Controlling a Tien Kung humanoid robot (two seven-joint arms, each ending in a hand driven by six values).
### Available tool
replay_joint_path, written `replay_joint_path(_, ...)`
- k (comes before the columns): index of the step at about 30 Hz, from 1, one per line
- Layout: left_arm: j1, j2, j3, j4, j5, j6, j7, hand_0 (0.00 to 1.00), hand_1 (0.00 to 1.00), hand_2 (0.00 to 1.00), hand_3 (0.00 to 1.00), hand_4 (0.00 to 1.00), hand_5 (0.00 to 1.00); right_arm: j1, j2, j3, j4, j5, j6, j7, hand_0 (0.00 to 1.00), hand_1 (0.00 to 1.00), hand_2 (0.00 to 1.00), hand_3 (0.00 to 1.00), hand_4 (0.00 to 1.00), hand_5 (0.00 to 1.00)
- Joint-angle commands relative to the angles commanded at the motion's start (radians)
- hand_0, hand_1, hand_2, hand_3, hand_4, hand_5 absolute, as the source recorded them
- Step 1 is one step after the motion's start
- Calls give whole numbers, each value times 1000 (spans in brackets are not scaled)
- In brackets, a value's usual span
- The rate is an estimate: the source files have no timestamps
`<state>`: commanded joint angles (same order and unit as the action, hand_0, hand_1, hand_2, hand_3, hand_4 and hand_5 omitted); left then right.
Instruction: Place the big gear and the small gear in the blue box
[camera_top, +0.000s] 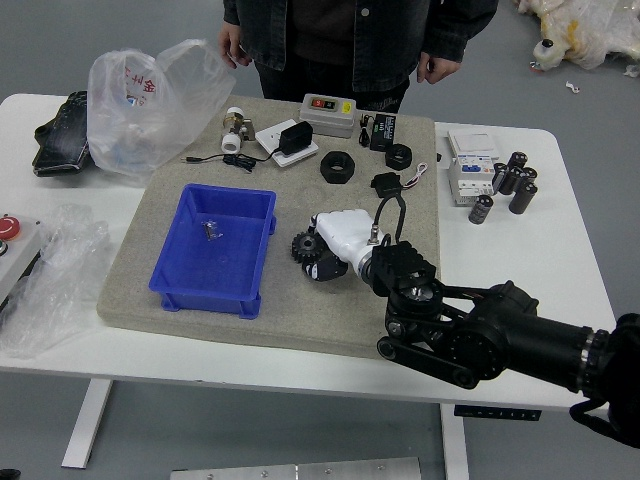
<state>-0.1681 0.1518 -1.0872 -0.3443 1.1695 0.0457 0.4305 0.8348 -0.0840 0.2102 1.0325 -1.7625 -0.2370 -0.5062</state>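
Black toothed gear (303, 248) is sitting over the grey mat (200, 325), right of the blue box (208, 272) and outside it. Right hand (348, 236) is curling its fingers partly closed around the gear's right side, gripping it; can't tell if it's lifting clear. Small metal piece (211, 230) is lying in the box. Two black rings (337, 167) are resting farther back. Person (325, 50) is standing at the far side, both hands (436, 68) hanging low.

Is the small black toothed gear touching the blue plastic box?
Apart. The head view shows a strip of grey mat between the gear and the right wall of the box.
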Motion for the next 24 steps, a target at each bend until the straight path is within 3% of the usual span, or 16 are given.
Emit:
replay_joint_path(21, 0, 1, -1, 0, 3, 0, -2, 647, 625, 584, 692, 722, 398, 45, -25, 59, -45, -4, -7, 11, 432, 649, 661, 417, 522, 68)
replay_joint_path(22, 1, 1, -2, 0, 4, -1, -1, 647, 625, 585, 694, 722, 398, 46, -25, 59, -49, -4, -7, 11, 443, 671, 731, 418, 522, 64)
replay_joint_path(24, 1, 1, -3, 0, 6, -1, 0, 647, 625, 585, 694, 722, 398, 45, -25, 59, -55, -3, -7, 11, 443, 671, 731, 418, 522, 64)
